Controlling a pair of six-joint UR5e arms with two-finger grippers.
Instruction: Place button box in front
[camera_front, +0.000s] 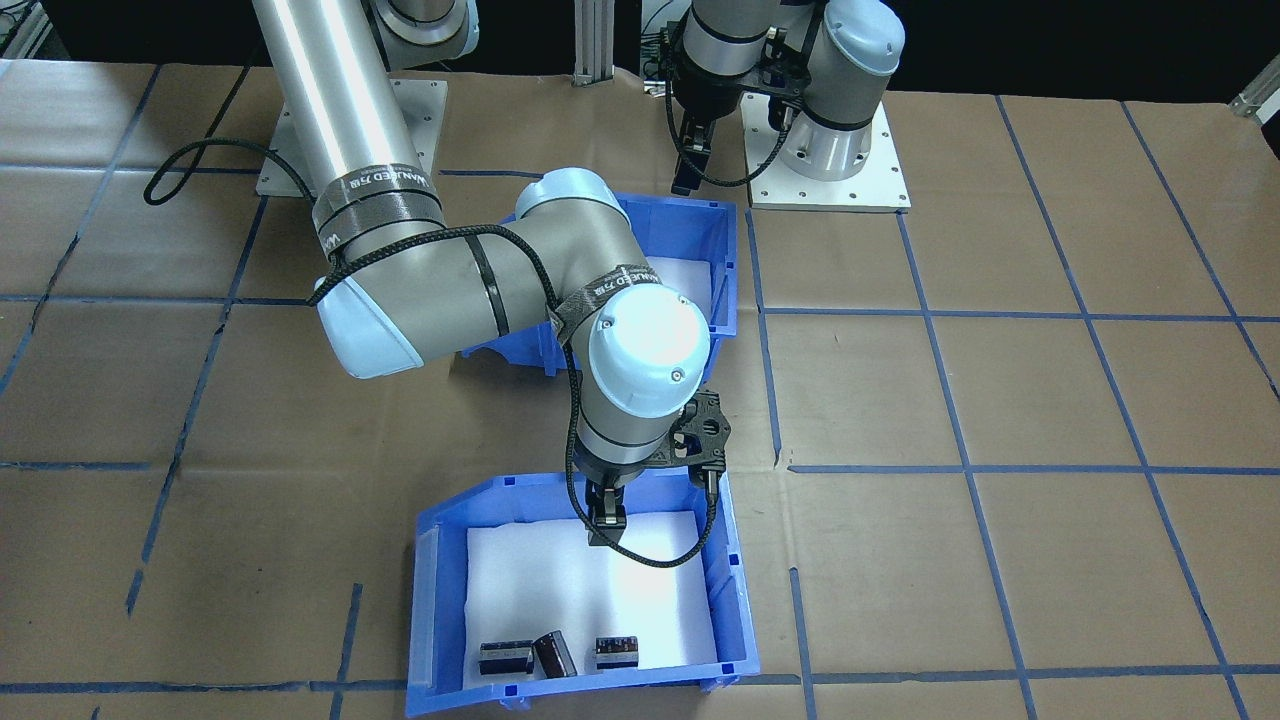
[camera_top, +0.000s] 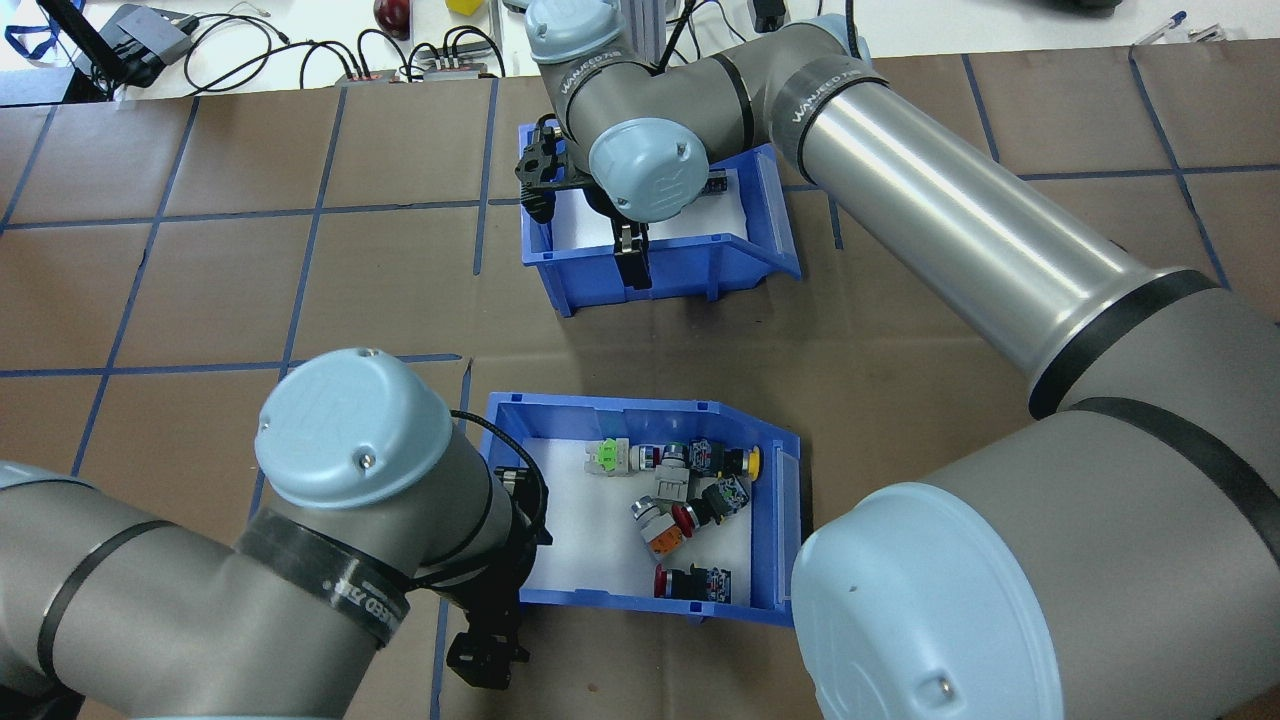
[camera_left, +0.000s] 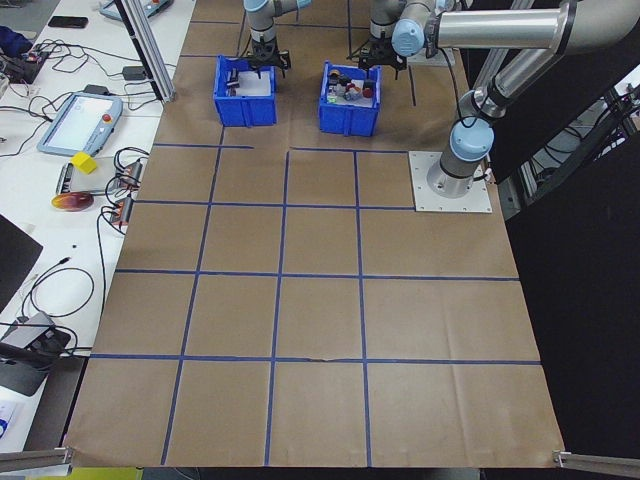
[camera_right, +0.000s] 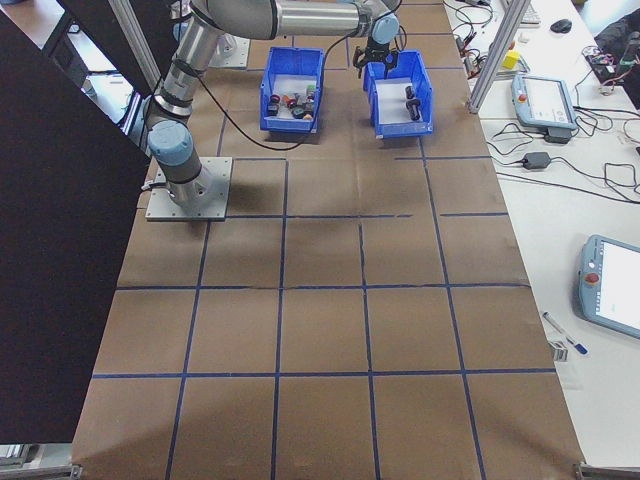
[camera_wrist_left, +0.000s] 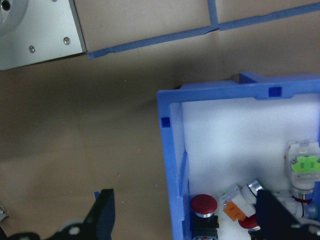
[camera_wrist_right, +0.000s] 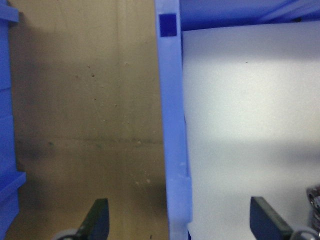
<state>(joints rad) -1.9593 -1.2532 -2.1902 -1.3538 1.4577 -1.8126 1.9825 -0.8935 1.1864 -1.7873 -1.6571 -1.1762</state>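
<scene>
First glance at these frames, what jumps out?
Two blue bins mid-table: the button box nearer the robot, full of coloured push buttons, and the second bin beyond it, with a few black blocks. Each open gripper straddles a bin wall: left gripper on the button box, right gripper on the other.

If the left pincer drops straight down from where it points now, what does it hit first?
Most likely the side wall of the button box: the left pincer is open and straddles that blue wall, one finger over the paper-covered table, one over the foam inside. Depth is unclear.

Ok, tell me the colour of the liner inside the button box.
White, under the push buttons in the blue button box; clearest in the overhead exterior view.
</scene>
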